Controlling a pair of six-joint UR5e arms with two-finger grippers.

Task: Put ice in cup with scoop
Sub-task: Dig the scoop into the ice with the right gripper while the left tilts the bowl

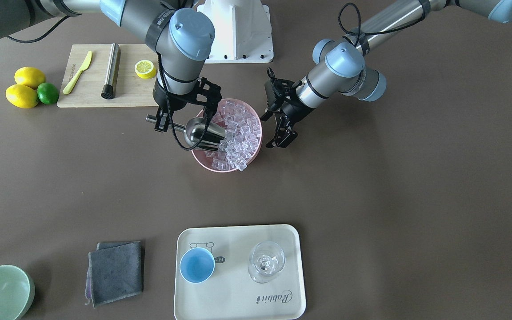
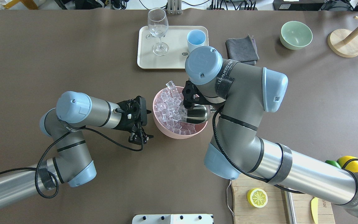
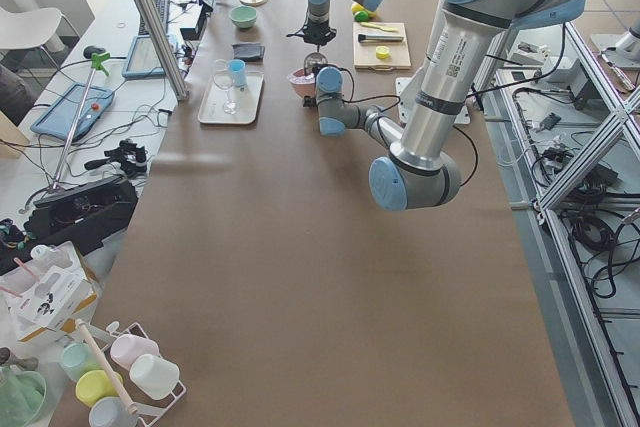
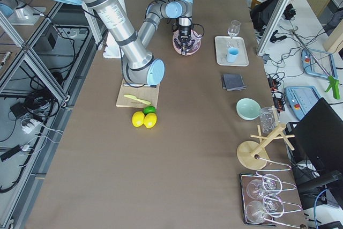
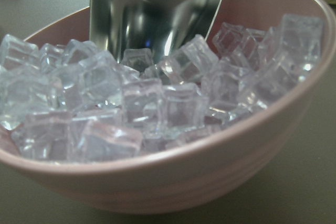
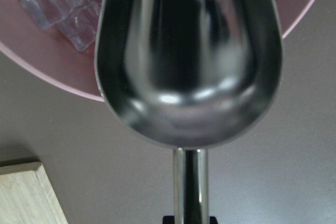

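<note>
Scoop (image 1: 200, 132) nosed into the ice (image 1: 242, 129), held by the right tool (image 1: 167, 123).

Spreads everything over a brown counter (image 1: 371, 186). Carries the light-blue cup (image 1: 197, 265) upright on a cream tray (image 1: 238, 302) at the operators' edge, beside a clear stemmed glass (image 1: 266, 261) and well apart from the ice. Heaps the clear cubes in a pink bowl (image 1: 202, 162) at mid-counter, a few stacked up at the rim on the tray side. Clamps the right tool shut on the scoop's short handle, outside the bowl on the robot's right, with the silver trough reaching over the rim and its mouth pressed against the cubes. Sets the left tool (image 1: 282, 138) just beside the bowl's opposite rim, low over the counter, fingers parted and gripping nothing.
</note>
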